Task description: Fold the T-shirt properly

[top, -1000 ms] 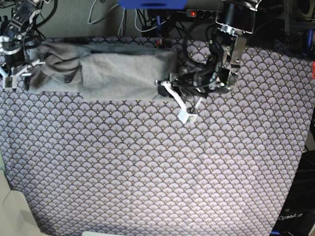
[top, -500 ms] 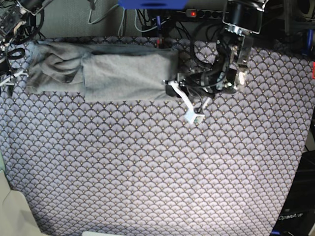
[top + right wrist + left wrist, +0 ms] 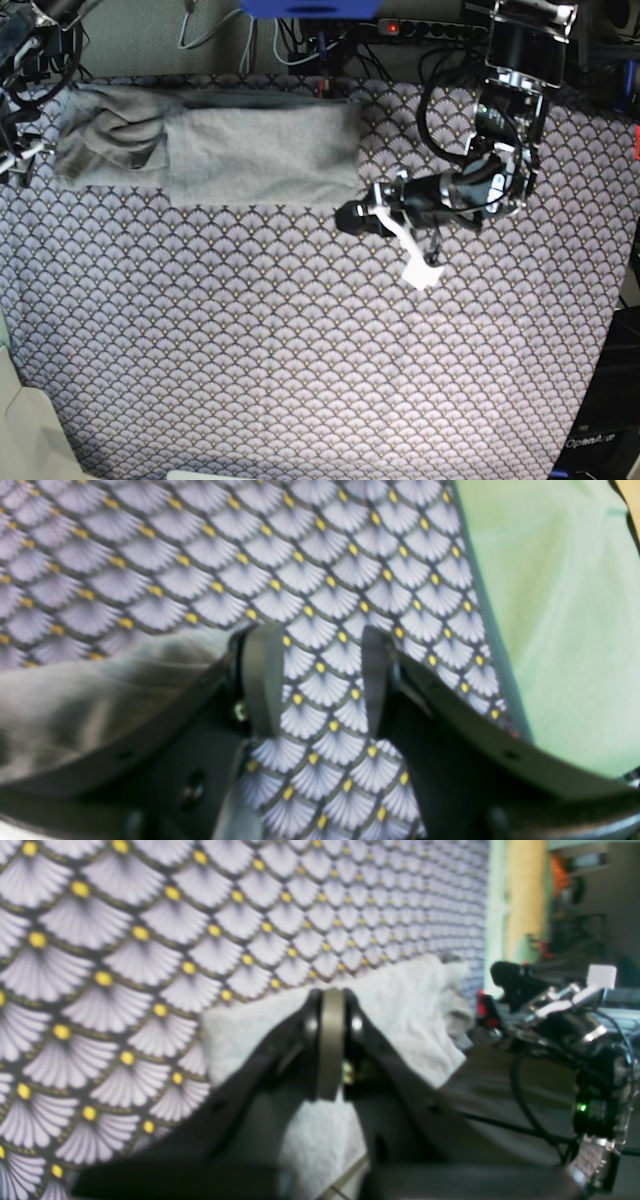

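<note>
The light grey T-shirt (image 3: pixel 210 145) lies as a long folded strip along the far edge of the patterned cloth, with a rumpled, bunched left end. My left gripper (image 3: pixel 350 217) is shut and empty, just off the shirt's lower right corner. In the left wrist view the closed fingertips (image 3: pixel 331 995) point at the shirt's edge (image 3: pixel 400 1005) without holding it. My right gripper (image 3: pixel 320 635) is open over bare patterned cloth, with blurred grey shirt fabric (image 3: pixel 100 690) to its left. In the base view only a bit of it (image 3: pixel 18 160) shows at the left edge.
The purple-grey fan-scale cloth (image 3: pixel 300 350) covers the table. Cables and a power strip (image 3: pixel 420 28) lie behind the far edge. A pale green surface (image 3: pixel 560 605) borders the cloth beside the right gripper.
My left gripper has drawn back to the right, off the shirt's right end. My right arm has pulled away to the left, leaving the shirt's left end lying on the cloth.
</note>
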Controlling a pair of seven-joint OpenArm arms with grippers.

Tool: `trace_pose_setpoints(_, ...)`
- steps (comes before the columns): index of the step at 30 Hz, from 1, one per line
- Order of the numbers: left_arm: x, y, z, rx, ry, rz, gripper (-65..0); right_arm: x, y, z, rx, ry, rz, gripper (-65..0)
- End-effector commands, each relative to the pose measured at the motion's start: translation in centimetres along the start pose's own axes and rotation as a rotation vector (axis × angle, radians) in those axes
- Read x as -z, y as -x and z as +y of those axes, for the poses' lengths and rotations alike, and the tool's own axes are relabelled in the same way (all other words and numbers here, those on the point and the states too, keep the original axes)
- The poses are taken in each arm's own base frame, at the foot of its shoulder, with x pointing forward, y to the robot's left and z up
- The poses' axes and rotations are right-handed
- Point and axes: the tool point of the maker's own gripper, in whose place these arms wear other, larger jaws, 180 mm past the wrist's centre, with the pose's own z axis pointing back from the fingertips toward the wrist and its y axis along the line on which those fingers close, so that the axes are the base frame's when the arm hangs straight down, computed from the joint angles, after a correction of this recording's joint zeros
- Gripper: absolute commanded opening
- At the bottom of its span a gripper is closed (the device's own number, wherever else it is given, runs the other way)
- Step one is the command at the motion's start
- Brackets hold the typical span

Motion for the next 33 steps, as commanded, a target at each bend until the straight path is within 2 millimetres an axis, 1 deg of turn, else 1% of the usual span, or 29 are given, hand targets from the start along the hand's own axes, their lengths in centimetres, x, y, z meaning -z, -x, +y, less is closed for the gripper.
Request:
trace_pose_setpoints(1,-0.5,-1.2,-0.2,0.017,0.006,-0.028,-65.0,-0.8,-1.5,-1.1,-0.016,0.023,-0.026,-37.6)
trace_pose_setpoints(2,-0.6,-1.0,0.0,0.014,0.004,-0.025,-65.0,-1.1,-1.6,-1.2,-0.018,0.017,-0.009,-37.6)
trace_pose_setpoints(4,-1.0,-0.9,0.7,0.019,-0.016,-0.020,-65.0,-1.7,-0.8,-1.1,-0.013,-0.008,0.042,-37.6)
trace_pose_setpoints(6,-1.3,-0.2,1.3,0.013,-0.030,-0.006,-65.0,-2.2,-0.7,-0.8,0.001,-0.048,0.059,-37.6)
trace_pose_setpoints(9,-1.6,0.1,2.1,0.010,-0.050,-0.001,-65.0,-2.8,0.3,-0.3,0.015,-0.107,0.118,-37.6)
trace_pose_setpoints(14,-1.3,1.1,3.8,-0.033,-0.076,0.028,-65.0,-3.5,1.9,1.0,0.043,-0.190,0.202,-36.9)
trace_pose_setpoints(16,-1.1,1.6,4.5,-0.057,-0.087,0.039,-65.0,-3.5,2.2,1.1,0.044,-0.197,0.227,-33.3)
trace_pose_setpoints(19,-1.1,1.8,4.8,-0.065,-0.092,0.044,-65.0,-3.6,3.0,1.4,0.036,-0.206,0.273,-24.9)
trace_pose_setpoints(21,-1.1,1.8,4.8,-0.065,-0.092,0.044,-65.0,-3.4,3.1,2.2,0.019,-0.226,0.286,-22.3)
trace_pose_setpoints(24,-1.1,1.6,4.8,-0.063,-0.091,0.042,-65.0,-2.8,3.5,3.5,0.009,-0.267,0.306,-22.0)
trace_pose_setpoints(26,-1.1,1.7,4.8,-0.064,-0.091,0.043,-65.0,-2.2,3.7,5.0,0.036,-0.335,0.303,-22.0)
trace_pose_setpoints(27,-1.1,1.7,4.8,-0.064,-0.092,0.042,-65.0,-1.9,3.6,5.5,0.047,-0.365,0.301,-22.0)
trace_pose_setpoints(28,-1.1,1.7,4.8,-0.064,-0.092,0.042,-65.0,-1.6,3.6,5.8,0.054,-0.394,0.302,-22.1)
trace_pose_setpoints(30,-1.1,1.7,4.8,-0.065,-0.092,0.043,-65.0,-1.0,4.1,6.5,0.078,-0.440,0.318,-22.2)
trace_pose_setpoints(31,-1.1,1.7,4.8,-0.065,-0.092,0.043,-65.0,-0.6,3.8,6.8,0.090,-0.456,0.316,-22.3)
trace_pose_setpoints(33,-1.1,1.8,4.9,-0.067,-0.093,0.043,-65.0,-0.1,4.0,6.8,0.115,-0.465,0.325,-22.3)
